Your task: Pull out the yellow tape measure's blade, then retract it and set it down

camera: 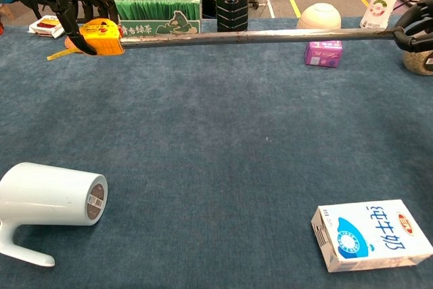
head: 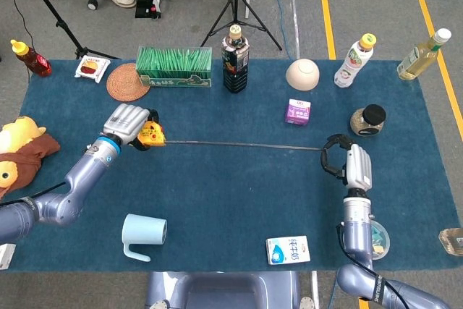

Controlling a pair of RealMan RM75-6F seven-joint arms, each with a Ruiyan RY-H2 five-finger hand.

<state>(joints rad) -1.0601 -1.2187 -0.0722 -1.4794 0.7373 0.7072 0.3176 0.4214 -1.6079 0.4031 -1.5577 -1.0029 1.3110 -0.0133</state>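
While the blade [head: 242, 145] is stretched this far between my two hands, the main risk, as I judge it, is losing its tip: if my right hand [head: 346, 164] lets the end slip, the spring would whip the blade back toward the yellow tape measure [head: 150, 134] and could jolt the case out of my left hand [head: 129, 124]. A second risk is a kink or sag in the long unsupported span if the hands drift out of line, and the purple carton [head: 297, 111] sits just behind the blade's path, so a sideways swing could clip it.

My left hand wraps the case from the left, fingers curled over it, holding it clear of the blue tablecloth [head: 231, 200] at the left of the table. My right hand is at the far right, fingers [camera: 414, 24] curled into a hook around the blade's end; I cannot tell exactly how firmly they pinch it. My left forearm reaches in from the left edge, my right from the near edge, and the blade runs almost level between them.
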